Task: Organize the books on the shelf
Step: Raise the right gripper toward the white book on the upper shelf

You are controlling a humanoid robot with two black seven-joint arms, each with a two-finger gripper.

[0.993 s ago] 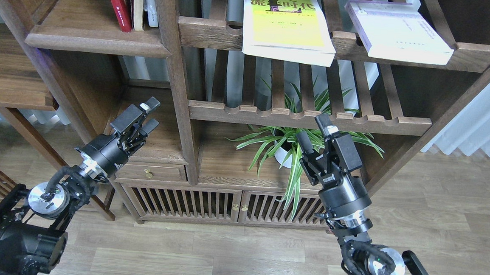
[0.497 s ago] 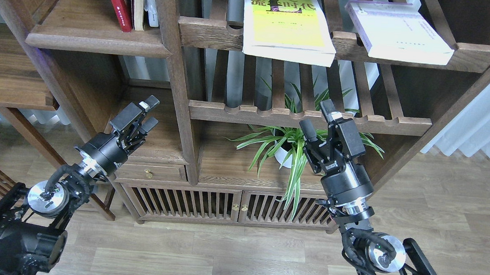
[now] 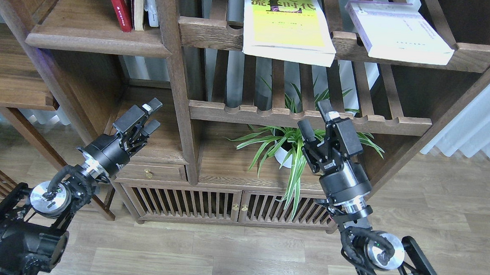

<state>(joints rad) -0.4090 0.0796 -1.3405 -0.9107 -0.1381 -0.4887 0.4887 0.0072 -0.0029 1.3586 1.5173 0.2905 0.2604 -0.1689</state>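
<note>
Grippers empty, fingers parted — left gripper (image 3: 152,115) low by cabinet, right gripper (image 3: 314,116) before spider plant (image 3: 289,146); yellow-green book (image 3: 287,23) and white-lavender book (image 3: 398,32) flat on slatted rack (image 3: 209,33) — red book (image 3: 116,2) upright on solid shelf (image 3: 97,43).

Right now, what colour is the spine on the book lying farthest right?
Purple, along the left edge of the white-lavender book, seen best in the head view.

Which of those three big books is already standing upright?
The dark red book, standing on the solid shelf at upper left. The yellow-green book and the white-lavender book both lie flat on the slatted rack.
</note>
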